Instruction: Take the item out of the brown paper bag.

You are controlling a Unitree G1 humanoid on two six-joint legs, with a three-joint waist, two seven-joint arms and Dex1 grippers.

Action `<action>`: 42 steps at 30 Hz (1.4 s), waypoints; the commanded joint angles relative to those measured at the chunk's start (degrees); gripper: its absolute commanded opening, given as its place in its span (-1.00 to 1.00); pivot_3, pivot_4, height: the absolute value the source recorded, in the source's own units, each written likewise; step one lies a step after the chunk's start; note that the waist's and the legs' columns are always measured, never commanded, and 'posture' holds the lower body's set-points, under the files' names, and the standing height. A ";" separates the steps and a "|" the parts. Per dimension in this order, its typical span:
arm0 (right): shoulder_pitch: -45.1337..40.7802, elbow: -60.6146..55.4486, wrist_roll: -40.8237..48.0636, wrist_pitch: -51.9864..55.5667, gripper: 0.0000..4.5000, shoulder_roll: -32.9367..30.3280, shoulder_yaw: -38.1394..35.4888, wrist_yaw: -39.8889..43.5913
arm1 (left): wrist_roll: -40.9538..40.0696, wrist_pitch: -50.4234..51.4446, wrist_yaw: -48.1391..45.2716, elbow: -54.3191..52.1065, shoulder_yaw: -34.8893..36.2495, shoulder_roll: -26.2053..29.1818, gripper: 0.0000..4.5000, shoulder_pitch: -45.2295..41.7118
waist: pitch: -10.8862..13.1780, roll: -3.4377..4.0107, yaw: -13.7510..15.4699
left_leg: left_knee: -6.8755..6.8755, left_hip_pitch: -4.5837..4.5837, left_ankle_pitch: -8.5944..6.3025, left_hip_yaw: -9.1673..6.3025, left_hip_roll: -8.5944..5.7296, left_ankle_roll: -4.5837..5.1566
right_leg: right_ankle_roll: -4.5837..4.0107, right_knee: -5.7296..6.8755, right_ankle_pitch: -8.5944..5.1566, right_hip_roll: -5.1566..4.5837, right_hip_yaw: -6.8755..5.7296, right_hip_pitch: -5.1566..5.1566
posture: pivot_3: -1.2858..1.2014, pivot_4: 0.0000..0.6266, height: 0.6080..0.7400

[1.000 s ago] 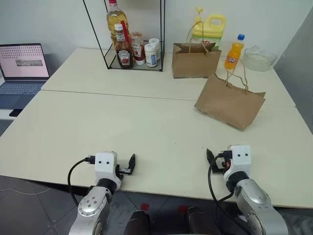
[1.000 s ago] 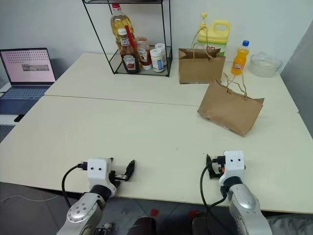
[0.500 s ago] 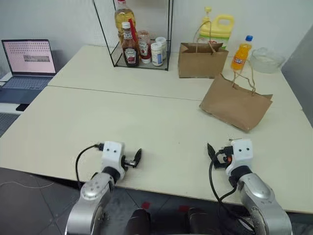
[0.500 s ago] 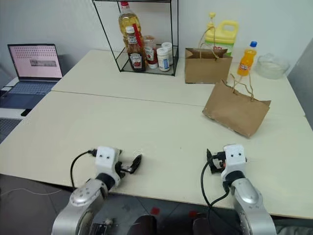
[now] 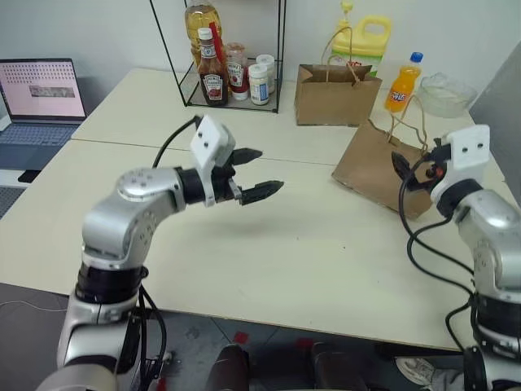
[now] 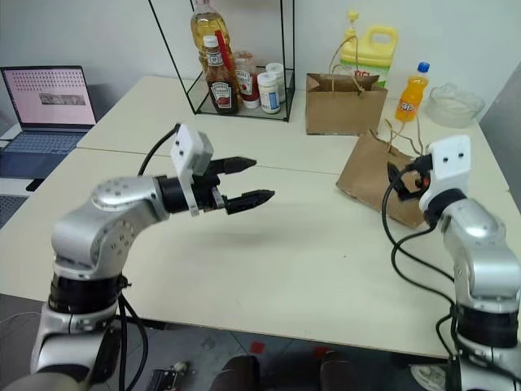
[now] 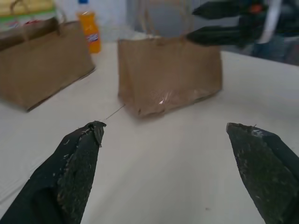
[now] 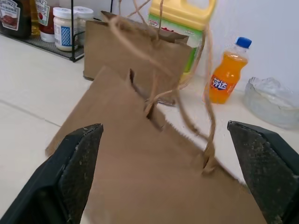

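Orange soda bottle (image 5: 401, 83) beside glass bowl (image 5: 444, 94).

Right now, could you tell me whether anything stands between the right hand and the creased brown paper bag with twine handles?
Nothing visible does: the open right hand faces the creased brown paper bag directly, its twine handles nearest.

From up top I see my left gripper (image 6: 244, 181) raised over the cream table (image 6: 269, 269), fingers spread wide, pointing toward the brown paper bag (image 6: 376, 173). My right gripper (image 6: 400, 179) hangs just in front of that bag, its fingers apart. A smaller paper bag (image 6: 343, 103) stands behind, a yellow jug (image 6: 370, 47) at its back and an orange soda bottle (image 6: 412, 92) beside it. A wire rack (image 6: 240, 57) holds sauce bottles; a laptop (image 6: 45, 102) sits far left
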 commanded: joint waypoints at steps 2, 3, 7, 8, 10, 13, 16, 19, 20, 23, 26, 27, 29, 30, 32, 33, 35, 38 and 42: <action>-9.36 14.61 0.87 -4.17 1.00 -3.07 -0.25 5.26 | -1.29 -2.51 -5.43 5.63 -0.23 0.38 0.99 -6.34 | 0.05 0.02 -0.11 | 0.02 -0.03 0.01 0.01 0.00 0.00 | 0.00 0.00 0.00 0.00 0.00 -0.02 | 0.03 -0.52 1.00; -11.05 17.68 1.30 -4.11 1.00 -3.46 0.17 6.97 | -0.94 -3.15 -6.22 6.38 -0.48 0.47 0.99 -6.88 | 0.05 0.02 -0.14 | 0.02 -0.03 0.01 0.02 0.00 0.00 | -0.01 0.00 0.00 -0.01 0.01 -0.02 | 0.03 -0.52 1.00; -18.60 27.86 4.72 -1.31 1.00 -3.54 1.04 14.33 | 0.24 -5.38 -8.14 8.97 -0.79 0.79 0.99 -7.72 | 0.08 0.05 -0.38 | 0.01 -0.03 0.09 0.05 0.00 -0.14 | -0.01 0.00 0.01 -0.01 0.01 -0.04 | 0.03 -0.52 1.00; -20.82 30.60 5.51 -0.26 1.00 -3.33 0.94 15.55 | 0.59 -5.98 -8.66 9.42 -0.99 1.05 0.99 -7.66 | 0.14 0.09 -0.45 | 0.01 -0.04 0.10 0.05 0.01 -0.16 | -0.01 0.01 0.01 -0.01 0.01 -0.05 | 0.03 -0.52 1.00; -24.82 36.07 5.98 0.90 1.00 -3.12 1.45 17.57 | 0.96 -6.73 -9.31 10.02 -1.25 1.28 0.99 -7.55 | 0.26 0.19 -0.52 | 0.03 -0.07 0.11 0.06 0.00 -0.19 | -0.01 0.01 0.01 -0.02 0.02 -0.08 | 0.03 -0.52 1.00; -30.29 44.26 6.30 3.35 1.00 -2.80 2.27 20.21 | 1.93 -8.50 -8.89 10.52 -1.27 0.90 0.99 -7.35 | 0.29 0.21 -0.55 | 0.07 -0.13 0.13 0.06 0.00 -0.20 | -0.01 0.04 0.01 -0.03 0.01 -0.14 | 0.03 -0.52 1.00; -34.65 51.33 6.50 4.66 1.00 -2.38 2.03 21.04 | 2.36 -9.35 -7.99 11.38 -0.77 0.32 0.99 -7.50 | 0.29 0.21 -0.57 | 0.09 -0.14 0.13 0.05 0.00 -0.20 | -0.01 0.04 0.01 -0.04 -0.01 -0.12 | 0.03 -0.52 1.00; -37.55 56.54 5.91 4.35 1.00 -2.33 2.35 22.01 | 2.39 -9.70 -7.94 10.99 -0.61 0.61 0.99 -7.12 | 0.29 0.22 -0.60 | 0.09 -0.17 0.13 0.05 0.00 -0.20 | -0.01 0.04 0.01 -0.04 -0.02 -0.15 | 0.03 -0.52 1.00; -38.15 57.73 5.70 3.90 1.00 -2.34 2.50 22.47 | 2.32 -9.69 -7.85 10.82 -0.52 0.64 0.99 -7.01 | 0.30 0.22 -0.61 | 0.09 -0.19 0.13 0.05 0.00 -0.20 | -0.01 0.05 0.01 -0.04 -0.02 -0.15 | 0.03 -0.52 1.00; -39.79 60.36 5.42 2.44 1.00 -2.06 2.45 22.80 | 2.19 -9.84 -7.58 10.49 -0.36 0.67 0.99 -6.74 | 0.30 0.23 -0.67 | 0.09 -0.22 0.13 0.06 0.00 -0.21 | -0.01 0.04 0.01 -0.04 -0.02 -0.18 | 0.03 -0.52 1.00; -40.80 62.22 6.10 0.52 0.92 -1.73 1.29 22.91 | 1.82 -9.84 -7.38 10.15 0.01 0.59 1.00 -6.58 | 0.31 0.24 -0.81 | 0.08 -0.22 0.13 0.06 0.00 -0.21 | -0.01 0.05 0.01 -0.04 -0.03 -0.19 | 0.03 -0.52 1.00; -40.93 62.11 6.58 0.40 0.83 -1.73 0.87 23.14 | 1.28 -9.55 -7.56 9.61 0.27 0.67 1.00 -6.43 | 0.31 0.24 -0.85 | 0.08 -0.23 0.13 0.06 0.00 -0.21 | -0.02 0.05 0.01 -0.04 -0.03 -0.19 | 0.03 -0.52 1.00; -41.09 61.77 7.28 0.20 0.62 -1.75 0.18 23.22 | 0.19 -8.91 -7.80 8.98 0.90 0.72 1.00 -6.37 | 0.31 0.25 -0.94 | 0.09 -0.23 0.13 0.06 0.00 -0.21 | -0.01 0.06 0.01 -0.04 -0.03 -0.19 | 0.03 -0.52 1.00; -41.13 61.66 7.47 0.09 0.45 -1.75 -0.13 23.11 | -0.19 -8.62 -7.77 8.80 1.11 0.73 1.00 -6.39 | 0.31 0.25 -0.97 | 0.09 -0.24 0.13 0.06 0.00 -0.21 | -0.01 0.06 0.01 -0.05 -0.03 -0.19 | 0.03 -0.52 1.00; -41.24 61.78 7.61 0.03 0.13 -1.80 -0.61 22.80 | -0.32 -8.73 -7.98 8.80 0.92 1.01 1.00 -6.40 | 0.31 0.25 -1.06 | 0.10 -0.25 0.14 0.05 0.00 -0.22 | -0.01 0.06 0.01 -0.05 -0.04 -0.19 | 0.03 -0.52 1.00; -41.03 61.55 7.48 -0.10 -0.05 -1.83 -0.67 22.79 | -0.31 -8.88 -7.97 8.70 0.77 1.07 1.00 -6.33 | 0.31 0.25 -1.11 | 0.10 -0.25 0.14 0.05 0.00 -0.22 | -0.01 0.06 0.01 -0.05 -0.04 -0.19 | 0.03 -0.52 1.00; -40.89 61.58 7.27 -0.36 -0.36 -1.75 -0.94 22.53 | -0.26 -9.15 -7.93 8.84 0.51 1.01 1.00 -6.39 | 0.31 0.25 -1.20 | 0.10 -0.25 0.14 0.05 0.00 -0.22 | -0.01 0.07 0.01 -0.05 -0.05 -0.19 | 0.03 -0.52 1.00; -40.16 60.91 5.83 -1.66 -0.82 -2.08 0.05 22.34 | -0.33 -9.21 -7.95 8.54 0.33 0.98 1.00 -6.36 | 0.32 0.26 -1.33 | 0.12 -0.25 0.14 0.05 0.00 -0.22 | -0.01 0.07 0.01 -0.05 -0.04 -0.19 | 0.03 -0.52 1.00; -39.55 60.27 4.70 -2.73 -0.99 -2.54 1.04 22.03 | 0.07 -9.74 -8.12 9.05 0.13 1.00 1.00 -6.46 | 0.32 0.27 -1.46 | 0.13 -0.25 0.14 0.05 0.00 -0.22 | -0.01 0.08 0.01 -0.05 -0.04 -0.19 | 0.03 -0.52 1.00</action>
